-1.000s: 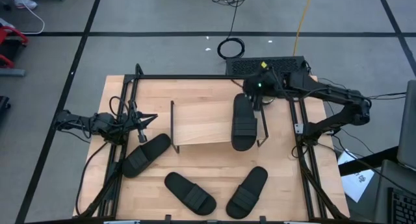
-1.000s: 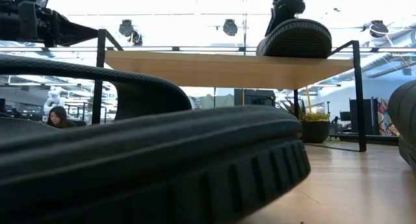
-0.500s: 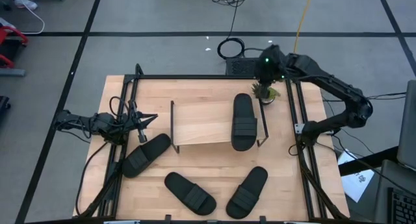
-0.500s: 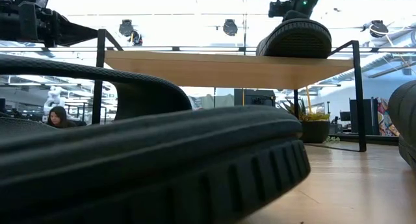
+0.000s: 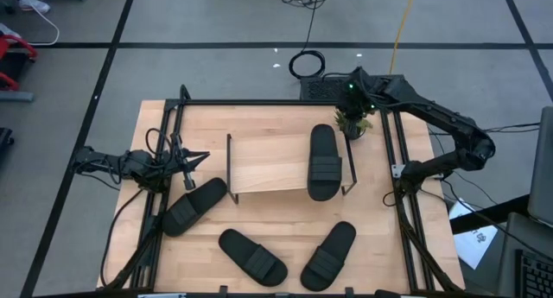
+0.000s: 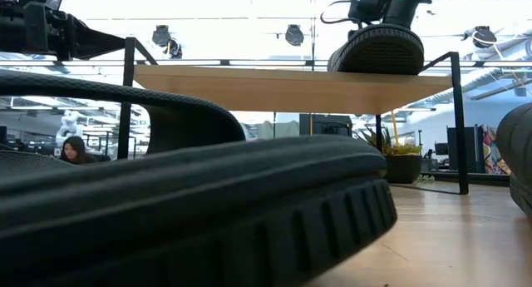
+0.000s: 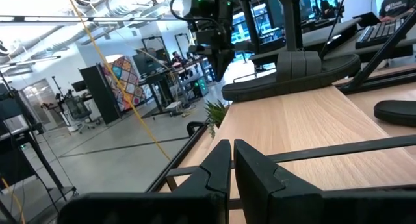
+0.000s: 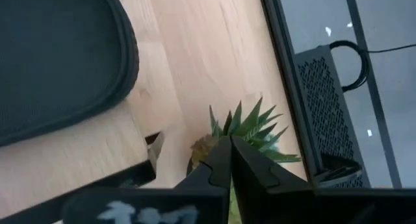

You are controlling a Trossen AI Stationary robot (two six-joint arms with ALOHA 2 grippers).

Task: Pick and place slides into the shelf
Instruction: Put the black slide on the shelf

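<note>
The shelf [image 5: 272, 164] stands mid-table, and one black slide [image 5: 325, 162] lies sole-down on the right end of its wood top. Three more slides lie on the table: near left [image 5: 193, 206], near middle [image 5: 252, 256] and near right [image 5: 329, 255]. My right gripper [image 5: 352, 98] hangs shut beyond the shelf's far right corner, above a small plant, its fingers [image 8: 221, 160] closed on nothing. My left gripper [image 5: 197, 157] waits shut and level at the table's left edge, fingers [image 7: 218, 162] together.
A small green plant [image 5: 355, 123] stands at the table's far right, just beyond the shelf. A black perforated box [image 5: 328, 88] sits past the far edge. Black frame rails [image 5: 390, 151] run along the table's sides. In the low view a slide [image 6: 191, 204] fills the foreground.
My right gripper has left the far end of the slide on the shelf and swung toward the table's far right corner, ending over the plant. The slide stays lying on the shelf top.
</note>
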